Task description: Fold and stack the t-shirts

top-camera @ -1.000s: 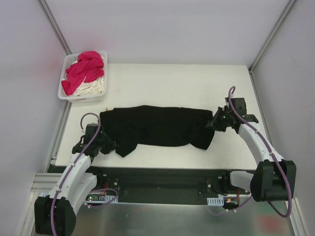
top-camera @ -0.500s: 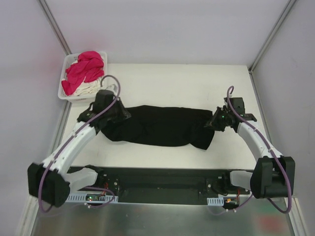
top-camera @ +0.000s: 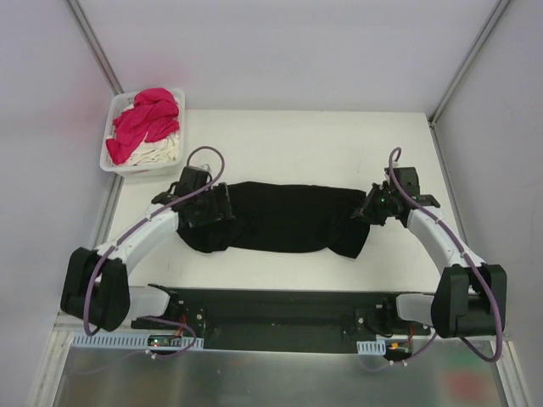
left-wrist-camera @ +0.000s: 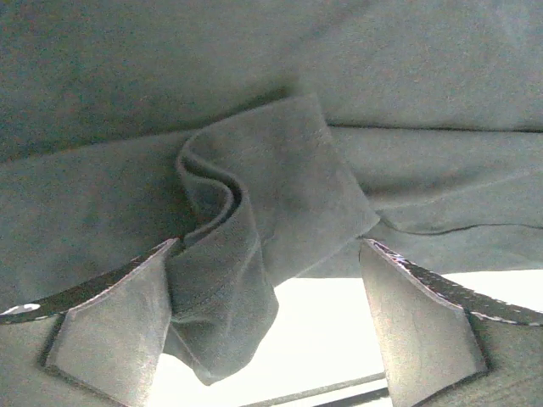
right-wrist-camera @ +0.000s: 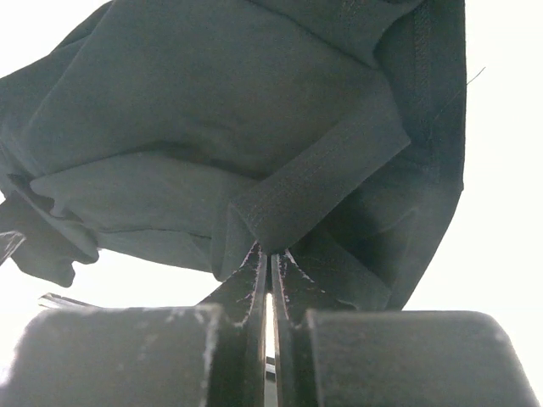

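A black t-shirt (top-camera: 288, 219) lies bunched in a long band across the middle of the table. My left gripper (top-camera: 221, 207) sits over its left end, jaws wide open. In the left wrist view (left-wrist-camera: 270, 254) a loose fold of black cloth (left-wrist-camera: 246, 254) hangs beside the left finger (left-wrist-camera: 110, 318), not pinched. My right gripper (top-camera: 373, 209) is shut on a hemmed edge of the shirt's right end; the right wrist view (right-wrist-camera: 270, 254) shows the hem band (right-wrist-camera: 322, 182) clamped at the fingertips. A magenta-pink t-shirt (top-camera: 146, 119) and a cream one (top-camera: 161, 153) lie in the basket.
A white plastic basket (top-camera: 113, 166) stands at the table's far left corner. The white table (top-camera: 322, 144) is bordered by metal frame posts at both sides and a black rail along the near edge (top-camera: 280, 305).
My left arm swung from the near left edge up and right, carrying the shirt's left part over onto the body, then its jaws opened. The right arm stayed put.
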Controlling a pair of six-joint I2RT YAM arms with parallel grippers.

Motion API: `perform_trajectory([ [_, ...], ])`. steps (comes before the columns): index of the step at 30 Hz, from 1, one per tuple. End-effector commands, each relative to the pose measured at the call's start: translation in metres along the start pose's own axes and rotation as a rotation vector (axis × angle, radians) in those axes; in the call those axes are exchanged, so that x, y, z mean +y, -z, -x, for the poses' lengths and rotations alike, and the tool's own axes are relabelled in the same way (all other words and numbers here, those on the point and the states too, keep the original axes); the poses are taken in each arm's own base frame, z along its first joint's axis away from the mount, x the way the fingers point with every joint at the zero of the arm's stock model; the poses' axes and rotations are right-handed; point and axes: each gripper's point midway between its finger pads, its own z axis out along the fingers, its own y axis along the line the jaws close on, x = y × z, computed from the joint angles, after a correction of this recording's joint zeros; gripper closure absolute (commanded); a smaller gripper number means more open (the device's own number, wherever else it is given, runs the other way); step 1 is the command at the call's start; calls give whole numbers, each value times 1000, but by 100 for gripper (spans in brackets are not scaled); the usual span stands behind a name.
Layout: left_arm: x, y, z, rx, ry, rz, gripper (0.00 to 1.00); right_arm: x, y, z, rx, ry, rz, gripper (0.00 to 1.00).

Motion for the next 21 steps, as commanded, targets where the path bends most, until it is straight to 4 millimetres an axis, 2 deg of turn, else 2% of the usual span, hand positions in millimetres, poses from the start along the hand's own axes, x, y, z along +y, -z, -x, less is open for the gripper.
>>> perform_trajectory([
  [1, 14, 30, 6, -90, 96, 16, 14, 9, -1, 12, -21, 12, 15, 99],
  [4, 14, 50, 8, -115, 199, -22, 8, 12, -1, 14, -13, 13, 17, 99],
  [5, 22, 59, 14, -150, 258, -28, 8, 12, -2, 14, -10, 14, 18, 99],
  [6, 25, 58, 6, -128, 302, -51, 8, 14, -1, 15, -11, 17, 19, 99],
  [8, 38, 64, 8, -158, 415, -57, 8, 14, -2, 15, -9, 18, 17, 99],
  [9, 42, 62, -1, -142, 441, -60, 9, 15, -2, 13, -3, 21, 16, 99],
  [13, 49, 63, -12, -147, 518, -80, 12, 15, -1, 11, 1, 29, 10, 99],
  [14, 47, 62, -10, -157, 517, -100, 14, 15, -1, 11, 0, 29, 11, 99],
  [16, 40, 56, -18, -125, 536, -150, 20, 16, -2, 10, 4, 30, 9, 99],
  [17, 36, 55, -13, -146, 534, -184, 22, 16, -2, 10, 6, 32, 11, 99],
  [18, 38, 49, -20, -130, 562, -188, 24, 17, -3, 9, 8, 33, 10, 99],
  [21, 33, 44, -16, -157, 561, -244, 30, 18, -3, 6, 14, 37, 10, 99],
])
